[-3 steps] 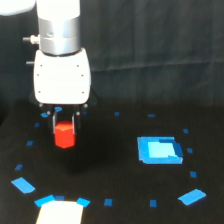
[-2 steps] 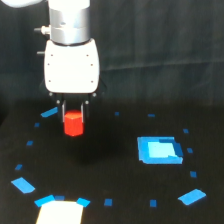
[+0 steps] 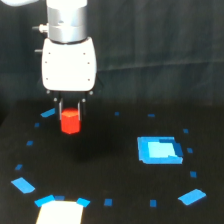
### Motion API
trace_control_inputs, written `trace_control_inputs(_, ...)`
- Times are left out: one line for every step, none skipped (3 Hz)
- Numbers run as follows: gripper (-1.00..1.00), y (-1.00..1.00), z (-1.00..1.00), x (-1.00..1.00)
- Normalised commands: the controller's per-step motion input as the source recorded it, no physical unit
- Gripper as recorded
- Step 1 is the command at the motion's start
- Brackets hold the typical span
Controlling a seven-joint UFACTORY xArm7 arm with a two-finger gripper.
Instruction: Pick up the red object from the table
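Note:
The red object (image 3: 70,121), a stubby bright red-orange block, hangs between the dark fingers of my gripper (image 3: 70,118) in the left half of the exterior view. The gripper is shut on it, under the arm's white wrist housing (image 3: 69,65). The block sits clear above the black table (image 3: 110,165); its top is visible between the fingers.
A blue square patch (image 3: 159,150) lies on the exterior view's right. Small blue tape marks ring the surface, such as one at the lower left (image 3: 23,185) and one at the lower right (image 3: 192,196). A white sheet (image 3: 59,212) lies at the bottom edge.
The arm has risen and shifted slightly toward the exterior view's right, carrying the red block up off the table with it.

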Motion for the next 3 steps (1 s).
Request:
trace_control_inputs(-1.00,-0.50,-0.91,-0.26)
trace_control_inputs(-1.00,0.88,0.45,0.36)
trace_control_inputs(-0.72,1.00,1.00,0.49)
